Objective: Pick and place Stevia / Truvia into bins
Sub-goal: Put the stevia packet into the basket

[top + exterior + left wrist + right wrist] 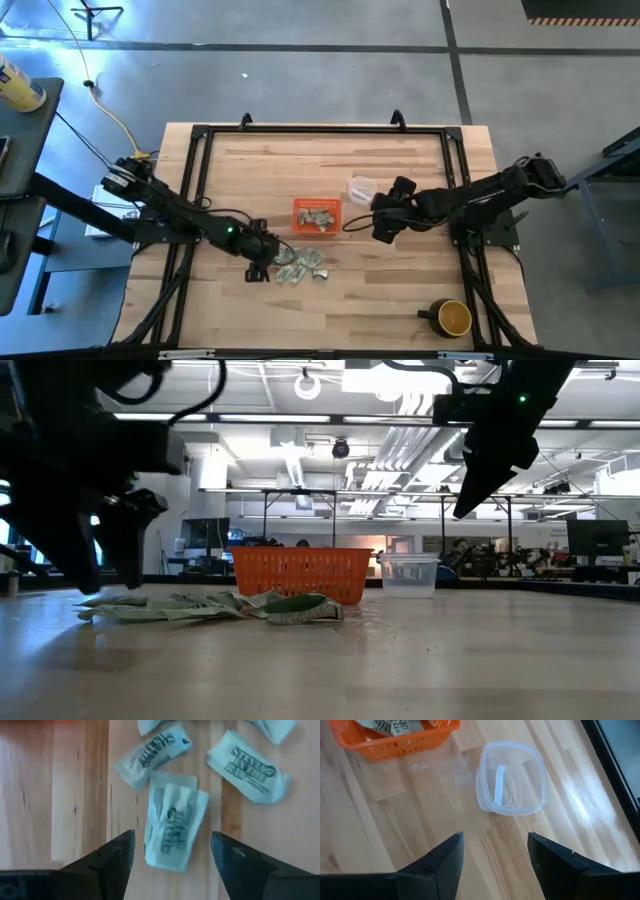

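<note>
With fingers apart over overlapping pale green paper sachets (175, 827), the left gripper (172, 857) risks pinching two together, while the open-fingered right gripper (495, 855) waits right of the small square orange plastic bin (317, 215).

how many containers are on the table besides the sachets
3: the orange bin at mid-table with sachets inside, the clear plastic cup just to its right, and the dark mug near the front right corner.
</note>
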